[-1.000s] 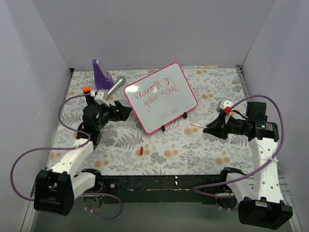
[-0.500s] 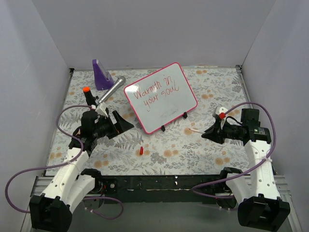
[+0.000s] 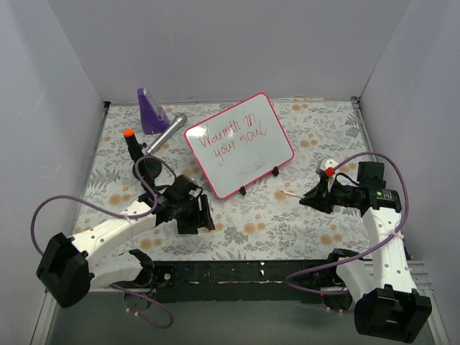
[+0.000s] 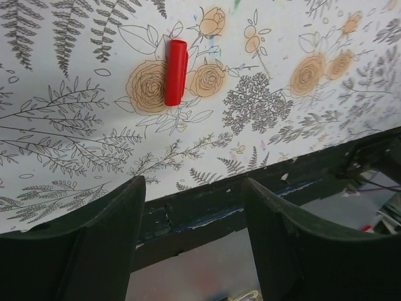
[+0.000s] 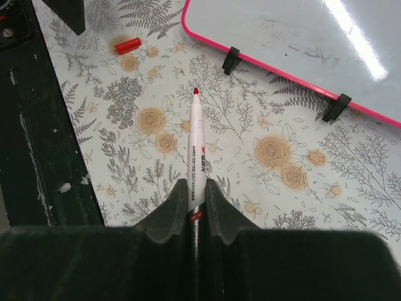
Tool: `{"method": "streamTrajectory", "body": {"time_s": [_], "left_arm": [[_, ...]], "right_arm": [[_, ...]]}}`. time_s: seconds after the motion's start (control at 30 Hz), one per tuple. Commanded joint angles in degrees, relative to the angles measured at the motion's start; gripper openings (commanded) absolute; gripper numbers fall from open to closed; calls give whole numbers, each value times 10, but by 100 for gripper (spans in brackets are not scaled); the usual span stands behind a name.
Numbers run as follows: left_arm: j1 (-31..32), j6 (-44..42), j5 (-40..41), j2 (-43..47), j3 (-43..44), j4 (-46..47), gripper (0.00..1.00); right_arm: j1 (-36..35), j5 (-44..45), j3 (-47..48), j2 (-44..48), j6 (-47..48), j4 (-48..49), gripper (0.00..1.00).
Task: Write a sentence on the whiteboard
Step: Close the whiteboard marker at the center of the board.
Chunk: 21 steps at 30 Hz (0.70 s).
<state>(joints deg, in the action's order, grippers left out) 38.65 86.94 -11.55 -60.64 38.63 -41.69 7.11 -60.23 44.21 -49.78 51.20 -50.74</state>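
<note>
Where the floral desk (image 3: 287,223) meets its black front edge, the left tool (image 4: 193,188) hangs low with its jaws apart and nothing between them. A small red cap (image 4: 176,72) lies on the desk just beyond its fingers. To the right, the right tool (image 5: 196,188) is clamped on a white marker (image 5: 195,144), whose red tip points toward the whiteboard (image 3: 248,172) but stays apart from it. The pink-framed whiteboard sits at mid-desk, turned at an angle, bearing the sentence (image 3: 233,138) in red on two lines: "Warmth in your soul". Beyond it, to the left, are a silver microphone-shaped object (image 3: 167,131) and a purple wedge (image 3: 149,111)
</note>
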Motion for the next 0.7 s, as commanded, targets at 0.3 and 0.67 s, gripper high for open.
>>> {"method": "streamTrajectory", "body": {"time_s": [0.3,0.67], "left_arm": [[68,-33,109,-207,96,15,40],[67,-72,149,-292,136,2,30]], "right_arm": [[3,-19,1,-4,6,6,1],[3,-21,3,-11,13,2,1]]}}
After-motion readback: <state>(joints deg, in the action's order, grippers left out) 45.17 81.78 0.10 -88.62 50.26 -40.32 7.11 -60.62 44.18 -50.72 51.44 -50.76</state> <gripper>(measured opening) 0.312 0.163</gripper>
